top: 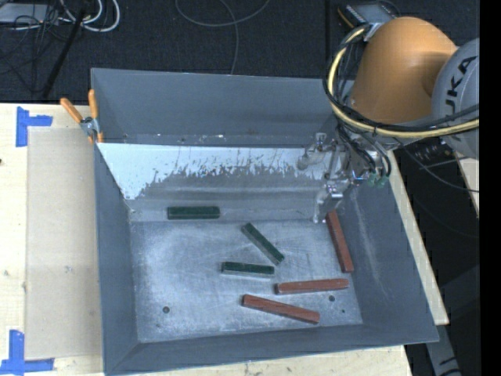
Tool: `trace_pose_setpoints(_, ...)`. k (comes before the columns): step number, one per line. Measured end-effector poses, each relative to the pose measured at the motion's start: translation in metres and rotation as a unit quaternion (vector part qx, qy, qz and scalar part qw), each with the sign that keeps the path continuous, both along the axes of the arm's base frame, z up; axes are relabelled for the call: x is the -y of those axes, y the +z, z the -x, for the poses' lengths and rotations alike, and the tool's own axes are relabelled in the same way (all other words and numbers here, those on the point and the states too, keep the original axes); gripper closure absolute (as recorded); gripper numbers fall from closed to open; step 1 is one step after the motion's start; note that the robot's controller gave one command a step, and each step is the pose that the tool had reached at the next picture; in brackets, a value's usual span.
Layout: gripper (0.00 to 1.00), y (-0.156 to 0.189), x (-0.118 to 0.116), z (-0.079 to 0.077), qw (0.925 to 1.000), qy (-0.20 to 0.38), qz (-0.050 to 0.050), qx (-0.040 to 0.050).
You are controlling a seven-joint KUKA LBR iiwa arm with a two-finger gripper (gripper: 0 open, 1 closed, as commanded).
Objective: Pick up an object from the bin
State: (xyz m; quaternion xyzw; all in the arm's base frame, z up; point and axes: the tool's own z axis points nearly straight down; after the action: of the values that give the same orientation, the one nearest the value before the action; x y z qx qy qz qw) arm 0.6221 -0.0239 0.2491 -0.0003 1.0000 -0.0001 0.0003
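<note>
Gripper (329,197) low by the right wall of the grey bin (235,116), perhaps touching the upper end of a reddish-brown bar (340,243), its opening impossible to tell, 2 similar bars (311,286) and 3 dark green bars (247,269) on the floor.

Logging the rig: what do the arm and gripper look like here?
A rounded orange cover sits on the wrist, with black and yellow cables looped around it. The link behind is pale grey with dark lettering. The gripper is small, bare silvery metal.
</note>
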Motion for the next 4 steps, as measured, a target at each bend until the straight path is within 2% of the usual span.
trace_pose_setpoints(1, 0.0, 0.0, 0.0, 0.0, 1.0, 0.0, 0.0, 0.0)
trace_pose_setpoints(2, 0.0, -0.058, -0.009, 0.012, 1.0, -0.003, 0.0, 0.0021)
trace_pose_setpoints(3, 0.0, -0.133, -0.016, 0.02, 0.9993, -0.038, -0.001, 0.001)
trace_pose_setpoints(4, 1.0, -0.168, -0.039, 0.035, 0.9991, 0.042, 0.001, 0.0058)
